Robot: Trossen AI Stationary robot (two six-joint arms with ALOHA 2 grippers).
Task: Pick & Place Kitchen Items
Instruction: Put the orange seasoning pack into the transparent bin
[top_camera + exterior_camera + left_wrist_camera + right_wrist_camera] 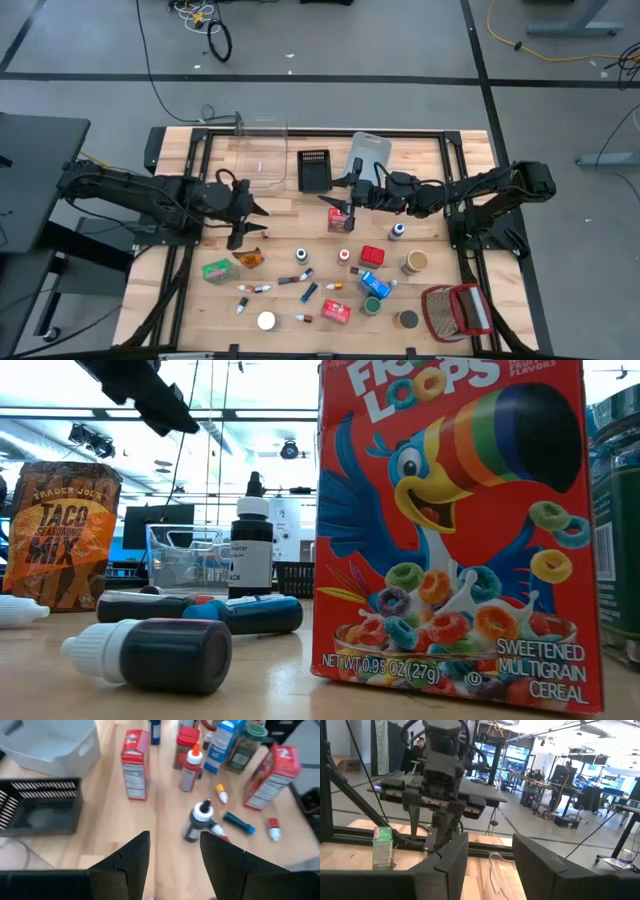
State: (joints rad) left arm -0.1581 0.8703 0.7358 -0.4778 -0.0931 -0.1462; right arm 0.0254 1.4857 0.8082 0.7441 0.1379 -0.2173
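Observation:
Several small groceries lie and stand on the wooden table's near half: a green box [215, 270], a taco mix packet [250, 258], a Froot Loops box [337, 312], a blue carton [373, 284], jars, and food-colouring tubes [308, 291]. A red box [340, 220] stands upright at mid-table; it also shows in the left wrist view [135, 765]. My left gripper [250, 222] hovers open and empty left of centre, above the taco packet's far side. My right gripper [345, 197] hovers open and empty just beyond the red box.
A clear bin [262, 155], a black bin [315, 170] and a grey-blue bin [368, 150] stand along the far edge. A red-and-white wire basket [455, 310] sits at the near right corner. Bare wood lies between the two grippers [295, 215].

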